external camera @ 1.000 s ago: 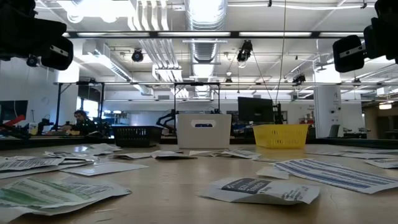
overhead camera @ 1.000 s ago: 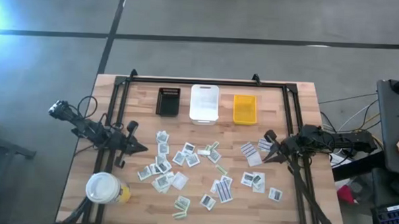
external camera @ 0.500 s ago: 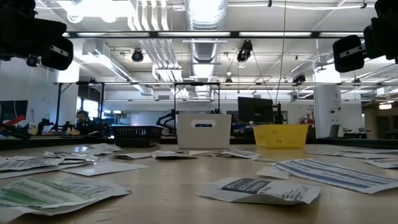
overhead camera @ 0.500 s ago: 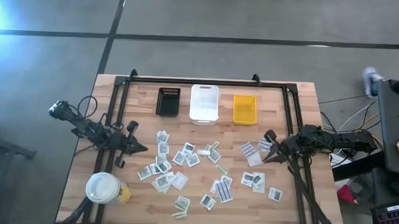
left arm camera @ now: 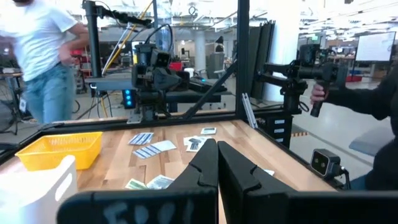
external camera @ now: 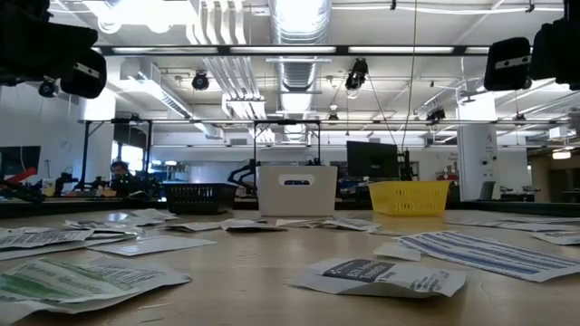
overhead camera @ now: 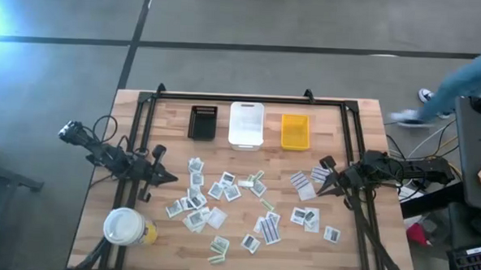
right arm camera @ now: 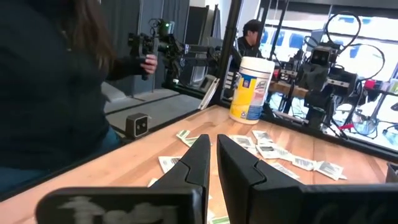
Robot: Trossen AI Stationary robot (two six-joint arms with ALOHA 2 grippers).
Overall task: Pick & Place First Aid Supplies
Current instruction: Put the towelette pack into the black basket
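The first aid supplies [overhead camera: 229, 201] lie flat and scattered over the middle of the wooden table: white square packets, blue-striped ones [external camera: 489, 254] and pale green strips [overhead camera: 218, 246]. My left gripper [overhead camera: 172, 178] hovers level at the table's left side, shut and empty, pointing toward the packets [left arm camera: 149, 144]. My right gripper [overhead camera: 320, 177] hovers level at the right side. Its fingers [right arm camera: 212, 142] stand almost together with only a thin slit and nothing between them. Neither gripper touches a packet.
A black bin [overhead camera: 202, 122], a white bin [overhead camera: 247, 124] and a yellow bin [overhead camera: 295, 131] stand in a row at the far edge. A white-lidded tub [overhead camera: 124, 226] stands at the near left corner. A black frame [overhead camera: 250, 97] rings the table. A person [overhead camera: 463, 75] passes beyond the far right corner.
My right gripper has rolled a little about the line it points along, without changing place. A person has walked into view beyond the table's far right corner. The packets lie as before.
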